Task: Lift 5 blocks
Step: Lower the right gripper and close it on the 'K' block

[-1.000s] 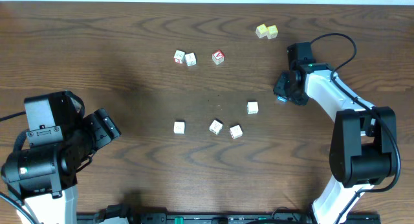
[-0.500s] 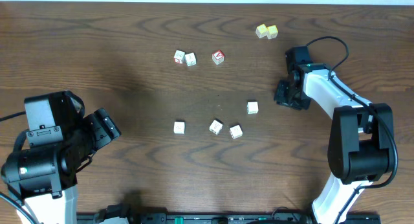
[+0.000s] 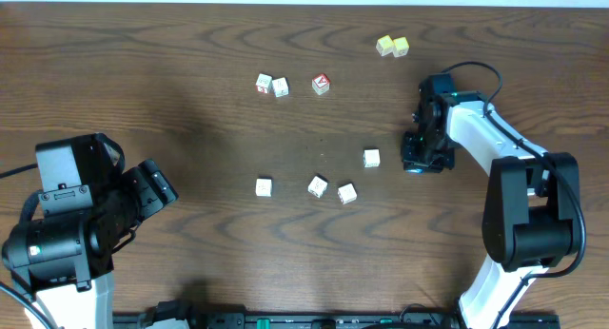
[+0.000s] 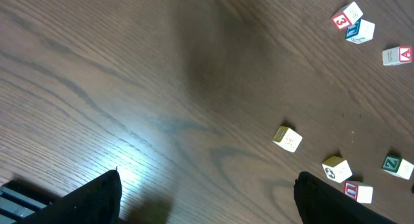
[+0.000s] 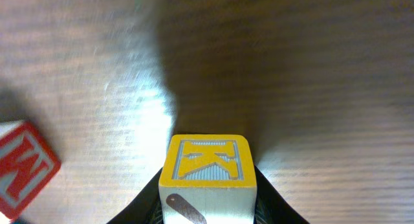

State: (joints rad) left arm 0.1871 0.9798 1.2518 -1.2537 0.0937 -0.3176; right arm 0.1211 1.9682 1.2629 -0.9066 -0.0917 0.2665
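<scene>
Yellow-faced K block (image 5: 208,162) sits pinched in your right gripper (image 3: 415,164), right of the middle of the table (image 3: 190,44). Only its rear end is held, so you risk it pivoting or slipping free on lifting. Your left gripper (image 4: 207,198) hangs released.

1. This looks like a robot laboratory bench, not a home or a shop.
2. A left arm (image 3: 67,234) and a right arm (image 3: 476,139) stand at one wood-grain table (image 3: 190,82).
3. A black cable (image 3: 476,67) loops just behind the right arm.
4. Small printed toy blocks (image 3: 318,186) lie scattered between the two arms.
</scene>
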